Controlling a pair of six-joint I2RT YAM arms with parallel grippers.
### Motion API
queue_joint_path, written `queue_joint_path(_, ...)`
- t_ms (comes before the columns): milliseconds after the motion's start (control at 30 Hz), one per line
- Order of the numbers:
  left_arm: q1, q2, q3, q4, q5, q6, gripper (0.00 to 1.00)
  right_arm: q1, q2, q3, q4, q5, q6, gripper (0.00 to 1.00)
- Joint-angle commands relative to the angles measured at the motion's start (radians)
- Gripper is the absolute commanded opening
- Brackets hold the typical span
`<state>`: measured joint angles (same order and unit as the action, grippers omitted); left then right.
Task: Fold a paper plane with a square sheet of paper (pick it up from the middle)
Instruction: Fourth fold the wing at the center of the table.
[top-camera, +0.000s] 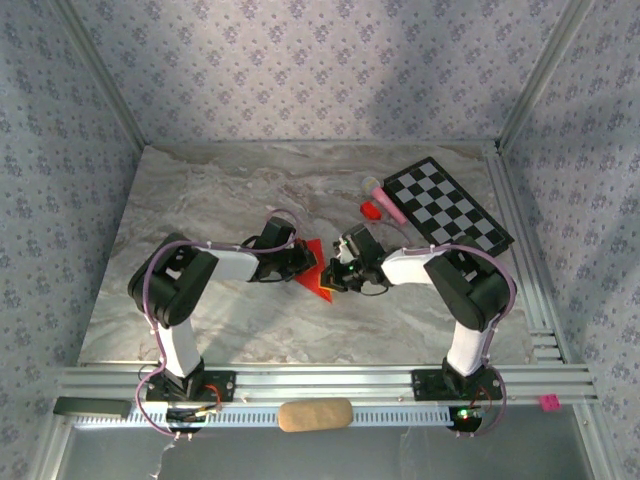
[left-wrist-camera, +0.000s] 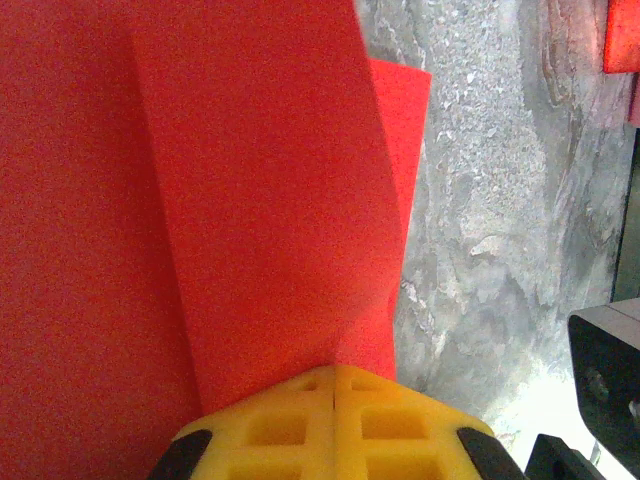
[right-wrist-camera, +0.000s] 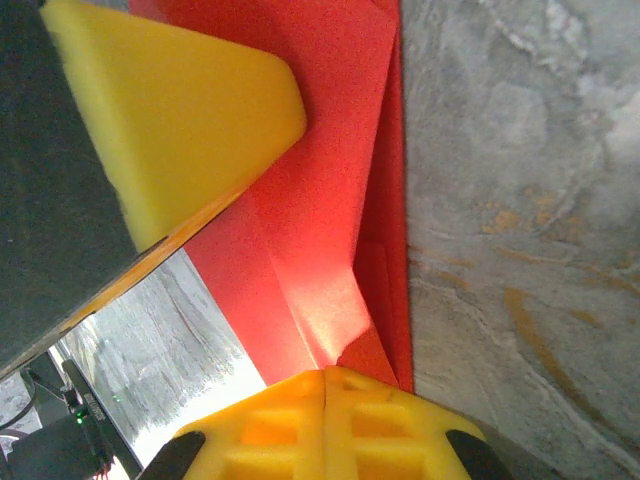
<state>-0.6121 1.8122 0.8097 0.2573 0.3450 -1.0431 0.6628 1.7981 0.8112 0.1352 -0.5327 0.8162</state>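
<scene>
The square sheet of paper (top-camera: 316, 276) is bright red and creased into a pointed wedge with overlapping flaps, lying at the middle of the marble table (top-camera: 200, 200). My left gripper (top-camera: 302, 263) comes at it from the left. In the left wrist view its yellow tips (left-wrist-camera: 333, 372) are shut with the red paper (left-wrist-camera: 250, 180) running out from between them. My right gripper (top-camera: 336, 273) meets it from the right. Its tips (right-wrist-camera: 325, 375) are shut on a folded edge of the paper (right-wrist-camera: 330, 210), with the left gripper's yellow finger (right-wrist-camera: 170, 110) just across.
A black-and-white checkerboard (top-camera: 447, 205) lies at the back right, with a pink piece (top-camera: 388, 203) and a small red block (top-camera: 372, 210) beside it. A tan oblong pad (top-camera: 315, 414) rests on the front rail. Papered walls enclose the table.
</scene>
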Motion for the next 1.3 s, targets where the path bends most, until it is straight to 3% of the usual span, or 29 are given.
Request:
queue_joint_path(0,-0.003,-0.035,-0.013,-0.087,-0.05,0.039,0.05,0.001,0.004,-0.042,-0.131,0.035,-0.001,0.03)
queue_joint_path(267,-0.013,-0.147,-0.036,-0.124,-0.033,0.098,0.13,-0.008,0.009,-0.016,-0.147,0.034,-0.029,0.03)
queue_joint_path(533,-0.054,-0.12,-0.053,-0.116,0.047,0.127,0.03,-0.008,0.014,-0.009,-0.15,0.035,-0.026,0.03)
queue_joint_path(733,-0.058,-0.044,-0.014,-0.076,0.086,0.114,0.04,-0.011,0.013,-0.017,-0.146,0.034,-0.026,0.03)
queue_joint_path(1267,-0.052,-0.042,0.045,-0.1,0.034,0.102,0.06,-0.011,0.011,-0.024,-0.151,0.032,-0.038,0.02)
